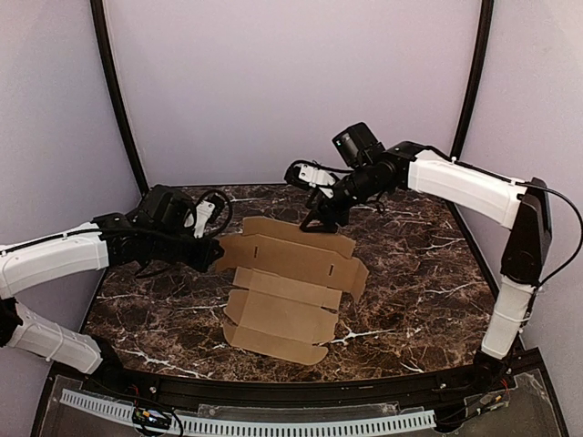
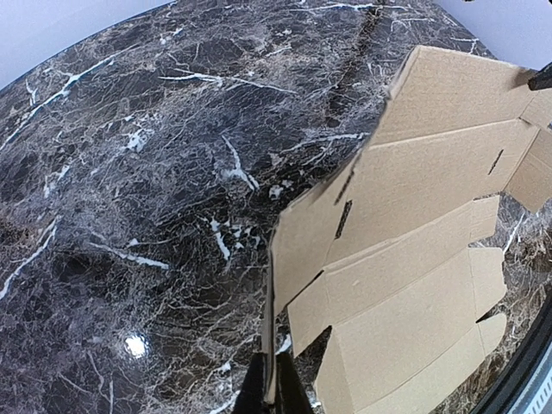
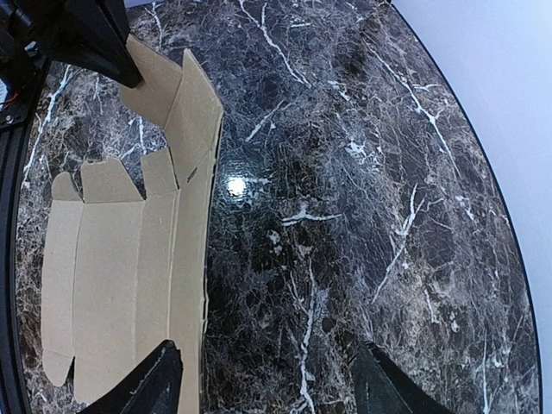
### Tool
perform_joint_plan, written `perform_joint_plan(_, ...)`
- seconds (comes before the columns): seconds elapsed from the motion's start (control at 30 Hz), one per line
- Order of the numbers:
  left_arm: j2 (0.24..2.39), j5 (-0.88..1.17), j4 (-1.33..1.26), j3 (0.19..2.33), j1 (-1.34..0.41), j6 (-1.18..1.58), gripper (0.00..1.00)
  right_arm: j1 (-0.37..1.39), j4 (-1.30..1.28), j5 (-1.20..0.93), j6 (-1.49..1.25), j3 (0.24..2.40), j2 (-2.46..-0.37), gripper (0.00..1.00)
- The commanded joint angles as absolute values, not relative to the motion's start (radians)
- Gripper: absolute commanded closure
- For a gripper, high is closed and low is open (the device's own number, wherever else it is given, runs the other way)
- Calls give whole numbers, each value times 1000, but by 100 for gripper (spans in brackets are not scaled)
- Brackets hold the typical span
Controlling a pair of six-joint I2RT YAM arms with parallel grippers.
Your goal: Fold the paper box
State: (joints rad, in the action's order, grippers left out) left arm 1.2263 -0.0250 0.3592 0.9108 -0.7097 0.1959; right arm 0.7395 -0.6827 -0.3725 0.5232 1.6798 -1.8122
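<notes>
The paper box (image 1: pixel 291 282) is a flat brown die-cut sheet lying in the middle of the marble table, its far-left part lifted off the surface. My left gripper (image 1: pixel 216 254) is shut on the sheet's left flap. In the left wrist view the fingertips (image 2: pixel 255 392) pinch the thin cardboard edge (image 2: pixel 270 328), and the sheet (image 2: pixel 414 224) spreads out to the right. My right gripper (image 1: pixel 319 218) is open over the sheet's far edge. In the right wrist view its fingers (image 3: pixel 142 388) are wide apart over bare marble, with the sheet (image 3: pixel 121 250) beside the left finger.
The dark marble table (image 1: pixel 419 282) is walled by pale panels with black posts at the back corners. A black rail (image 1: pixel 301 391) runs along the near edge. The left arm's gripper shows at the top left of the right wrist view (image 3: pixel 86 34).
</notes>
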Motion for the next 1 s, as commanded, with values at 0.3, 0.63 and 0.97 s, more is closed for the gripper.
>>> perform_joint_plan(0.3,1221,-79,330,892,-727,204,99,780,-791,-390,535,1820,-1926,44)
perform_joint_plan(0.63,1254,-100,347,901,-727,217,99,791,-814,-372,535,1844,-1929,57)
perform_joint_plan(0.97,1240,-98,348,902,-726,217,99,796,-839,-338,541,1883,-1962,59)
